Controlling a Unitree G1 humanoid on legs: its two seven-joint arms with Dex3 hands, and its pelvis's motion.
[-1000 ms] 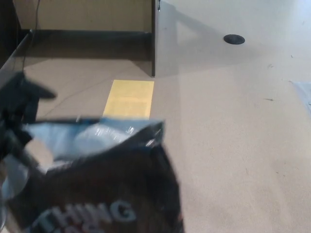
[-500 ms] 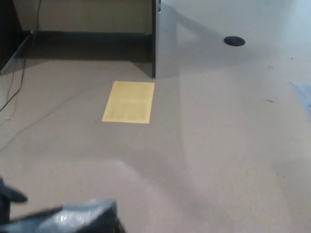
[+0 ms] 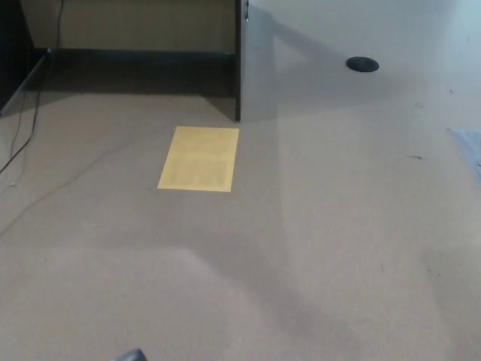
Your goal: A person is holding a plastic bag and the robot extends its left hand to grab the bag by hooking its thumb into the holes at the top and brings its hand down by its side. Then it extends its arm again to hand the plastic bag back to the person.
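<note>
Only a small grey sliver of the plastic bag (image 3: 131, 354) shows at the bottom edge of the head view, left of centre. The rest of the bag is below the picture. Neither of my hands shows, and no person is in view.
A yellow rectangle (image 3: 199, 158) lies on the beige floor. A dark-edged partition (image 3: 238, 60) stands at the top centre, a thin cable (image 3: 22, 147) runs along the left, a round black disc (image 3: 362, 64) sits at the top right, and a pale sheet (image 3: 472, 147) is at the right edge.
The bag and my left hand have dropped down out of the picture at the lower left; one second ago they filled the lower left, now only a sliver of bag remains.
</note>
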